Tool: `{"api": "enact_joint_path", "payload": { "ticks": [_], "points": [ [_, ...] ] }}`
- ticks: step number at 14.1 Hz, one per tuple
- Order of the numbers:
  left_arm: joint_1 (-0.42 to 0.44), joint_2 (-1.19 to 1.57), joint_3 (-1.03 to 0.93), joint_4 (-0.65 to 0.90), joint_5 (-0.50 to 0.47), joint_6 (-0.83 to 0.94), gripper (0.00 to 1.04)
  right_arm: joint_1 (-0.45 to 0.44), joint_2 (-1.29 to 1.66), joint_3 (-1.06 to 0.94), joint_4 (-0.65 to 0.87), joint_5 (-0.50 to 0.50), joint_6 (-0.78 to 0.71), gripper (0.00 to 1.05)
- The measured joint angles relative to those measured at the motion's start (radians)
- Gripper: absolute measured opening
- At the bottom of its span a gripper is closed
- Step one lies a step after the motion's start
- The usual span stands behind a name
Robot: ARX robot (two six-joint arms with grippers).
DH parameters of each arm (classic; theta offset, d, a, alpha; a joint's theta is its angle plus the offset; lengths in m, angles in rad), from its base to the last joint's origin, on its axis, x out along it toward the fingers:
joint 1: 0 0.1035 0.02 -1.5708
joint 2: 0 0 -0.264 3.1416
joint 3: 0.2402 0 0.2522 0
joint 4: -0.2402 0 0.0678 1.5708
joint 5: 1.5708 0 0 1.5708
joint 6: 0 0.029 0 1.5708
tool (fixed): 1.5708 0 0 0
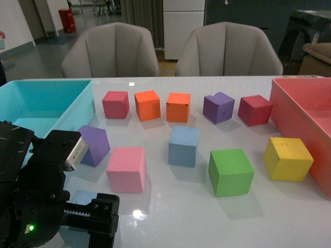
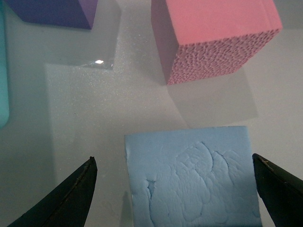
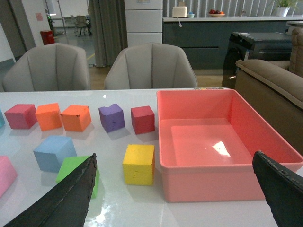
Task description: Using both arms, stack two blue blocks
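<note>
One pale blue block (image 1: pixel 183 145) stands in the middle of the table, also seen in the right wrist view (image 3: pixel 53 152). The other blue block (image 1: pixel 83 198) lies at the near left, mostly hidden by my left arm (image 1: pixel 36 206). In the left wrist view this block (image 2: pixel 191 177) sits on the table between the two spread black fingers of my left gripper (image 2: pixel 173 157), which is open and not touching it. My right gripper (image 3: pixel 174 155) is open and empty, hovering above the table near the pink bin; it does not show in the front view.
A pink cube (image 1: pixel 126 169) and a purple cube (image 1: pixel 94 144) lie close to the left gripper. A green cube (image 1: pixel 230 171) and a yellow cube (image 1: pixel 288 158) sit to the right. Red, orange and purple cubes line the back. A teal bin (image 1: pixel 41 106) stands left, a pink bin (image 1: pixel 305 103) right.
</note>
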Motion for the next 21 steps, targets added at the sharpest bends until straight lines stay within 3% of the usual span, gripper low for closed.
{"api": "enact_joint_path", "payload": {
  "ticks": [2,5,7,12,21],
  "points": [
    [-0.011,0.039,0.0,0.026,-0.01,0.019,0.98,0.0,0.0,0.0,0.0,0.0,0.0,0.98],
    [-0.029,0.056,0.0,0.027,-0.01,0.042,0.65,0.0,0.0,0.0,0.0,0.0,0.0,0.98],
    [-0.053,-0.015,-0.002,-0.006,-0.023,0.054,0.5,0.0,0.0,0.0,0.0,0.0,0.0,0.98],
    [-0.115,-0.066,0.161,-0.106,-0.018,0.058,0.45,0.0,0.0,0.0,0.0,0.0,0.0,0.98],
    [-0.234,0.295,0.838,-0.431,-0.029,-0.016,0.43,0.0,0.0,0.0,0.0,0.0,0.0,0.98]
  ]
}}
